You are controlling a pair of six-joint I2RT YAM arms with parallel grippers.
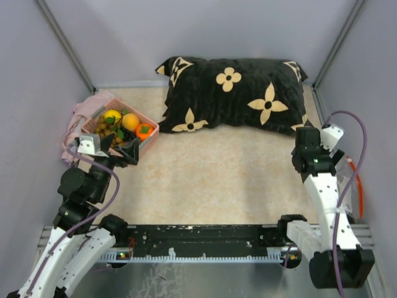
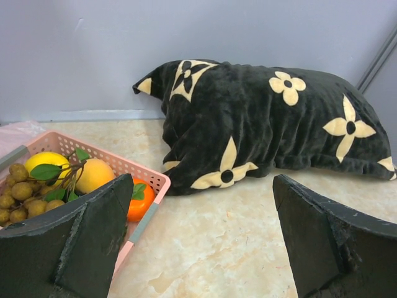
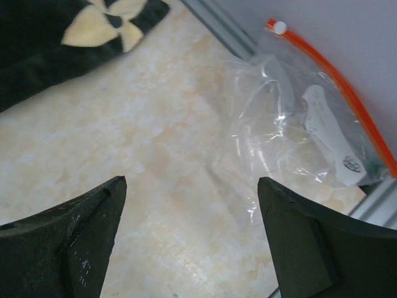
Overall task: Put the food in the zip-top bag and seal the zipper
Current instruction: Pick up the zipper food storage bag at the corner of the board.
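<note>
The food lies in a pink basket (image 1: 151,130) at the back left: a yellow ball (image 1: 112,115), an orange-yellow ball (image 1: 129,121), an orange fruit (image 1: 144,131), tan-brown small balls (image 1: 101,126) and green leaves. The left wrist view shows them too: yellow ball (image 2: 46,162), orange fruit (image 2: 141,200), tan balls (image 2: 18,192). My left gripper (image 1: 118,148) (image 2: 203,186) is open and empty at the basket's near corner. The clear zip-top bag (image 3: 291,143) with its red-orange zipper (image 3: 335,77) (image 1: 356,181) lies at the table's right edge. My right gripper (image 1: 308,146) (image 3: 192,186) is open, empty, just left of the bag.
A black pillow with cream flowers (image 1: 236,93) (image 2: 260,124) lies across the back of the table. A pink cloth (image 1: 80,115) sits under and behind the basket. Grey walls close in the left, back and right. A white object (image 3: 329,133) shows through the bag.
</note>
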